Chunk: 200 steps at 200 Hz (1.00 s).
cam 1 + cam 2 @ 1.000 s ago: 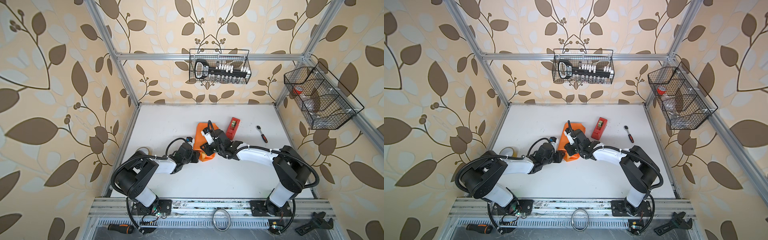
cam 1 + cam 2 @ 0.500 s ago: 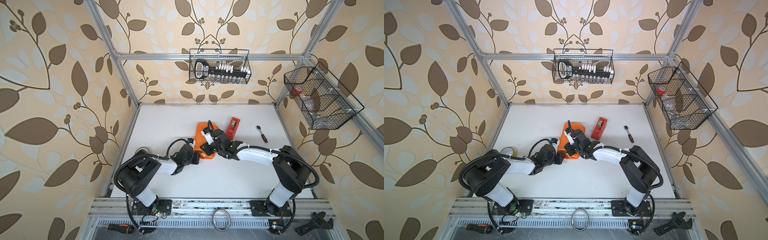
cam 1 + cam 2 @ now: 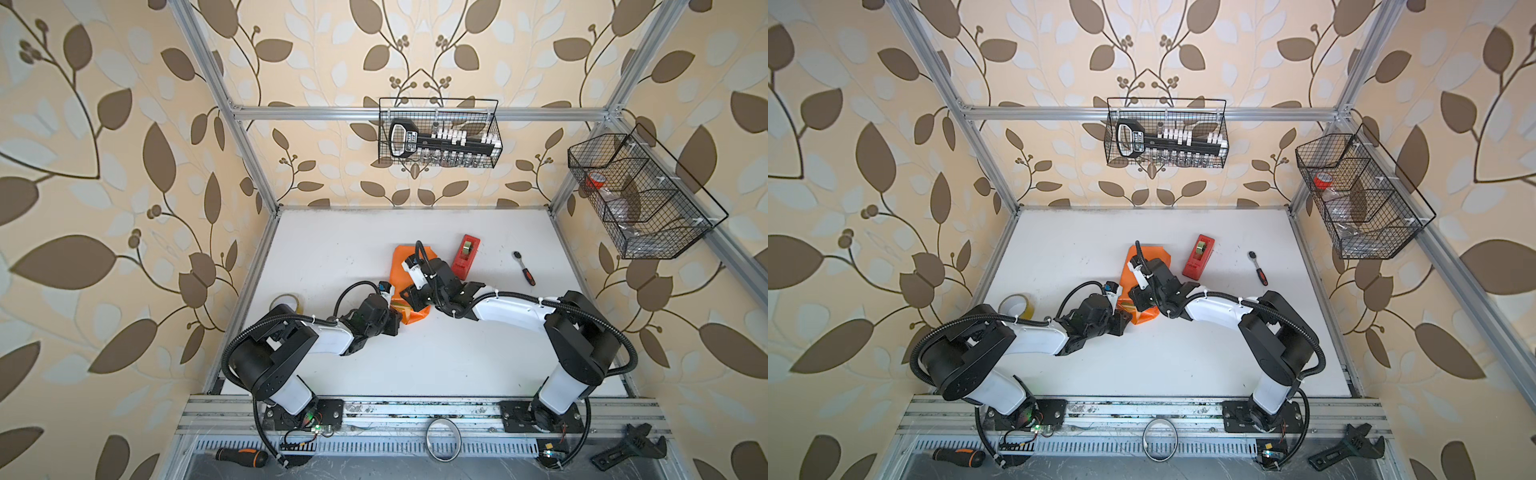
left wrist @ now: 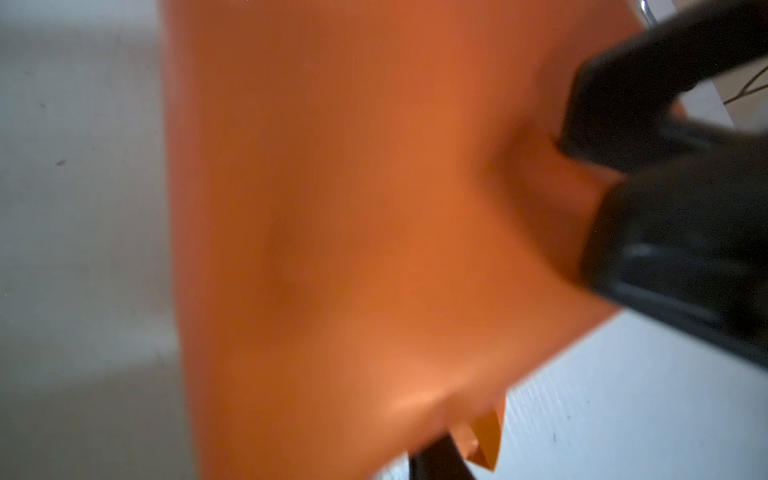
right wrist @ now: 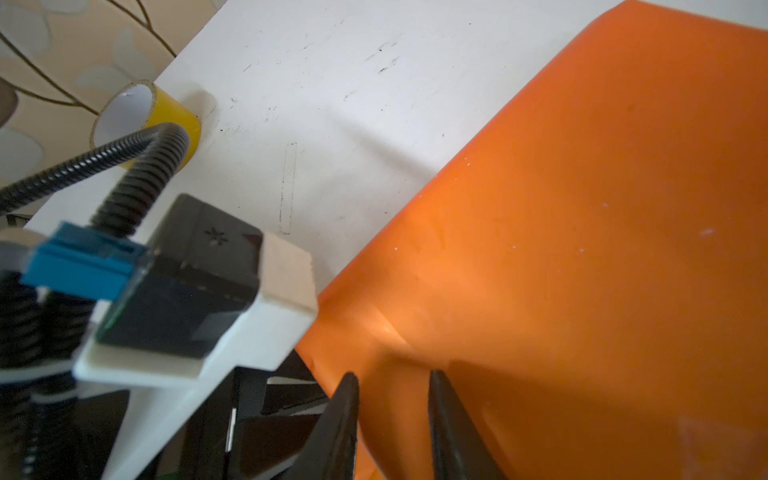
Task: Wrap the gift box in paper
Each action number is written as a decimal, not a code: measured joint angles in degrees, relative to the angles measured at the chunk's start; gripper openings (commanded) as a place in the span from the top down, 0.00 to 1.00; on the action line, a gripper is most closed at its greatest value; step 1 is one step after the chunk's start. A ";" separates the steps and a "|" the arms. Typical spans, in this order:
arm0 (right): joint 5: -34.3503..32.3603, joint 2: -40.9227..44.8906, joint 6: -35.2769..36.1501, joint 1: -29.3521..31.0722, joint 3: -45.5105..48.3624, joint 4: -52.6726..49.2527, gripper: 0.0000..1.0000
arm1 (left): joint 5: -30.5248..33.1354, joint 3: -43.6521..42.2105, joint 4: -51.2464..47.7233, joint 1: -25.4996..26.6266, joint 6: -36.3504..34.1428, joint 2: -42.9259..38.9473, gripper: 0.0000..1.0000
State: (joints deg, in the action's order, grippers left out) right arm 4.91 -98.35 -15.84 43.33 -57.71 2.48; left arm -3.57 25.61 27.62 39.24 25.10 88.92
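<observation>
A white tabletop (image 3: pixel 457 353) inside a metal frame with leaf-patterned walls, seen from above, with two black-and-white robot arms reaching in from the near edge. Near the middle lies the paper (image 3: pixel 398 272), bright orange side out, folded into a long bundle that runs from the far side toward the arms. The gift box cannot be made out in any view. The right hand (image 3: pixel 409 297) comes in from the right and lies over the near half of the bundle. Its wrist view shows its two dark fingers (image 5: pixel 349 415) a little apart with the orange sheet between them, and the sheet is dented where a finger meets it, so it is clamped on the paper. The left hand (image 3: pixel 395 322) meets the bundle's near corner from the left. Its own wrist view is filled with blurred orange and shows only one finger (image 4: pixel 436 457), so I cannot tell whether it grips. Just right of the paper a red tape dispenser (image 3: pixel 466 255) lies flat, with a small ratchet wrench (image 3: pixel 524 269) farther right. A roll of yellow tape (image 3: pixel 286 301) sits near the left edge.
</observation>
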 measured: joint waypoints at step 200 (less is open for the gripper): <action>-0.02 0.00 0.00 -0.13 0.02 -0.07 0.70 | 5.51 2.40 -5.14 4.35 -4.24 0.07 0.85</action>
State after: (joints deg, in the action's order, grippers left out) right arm 4.89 -98.35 -15.84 43.20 -57.69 2.42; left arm 1.93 28.01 22.48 43.59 20.86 88.99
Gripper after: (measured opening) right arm 0.303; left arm 0.154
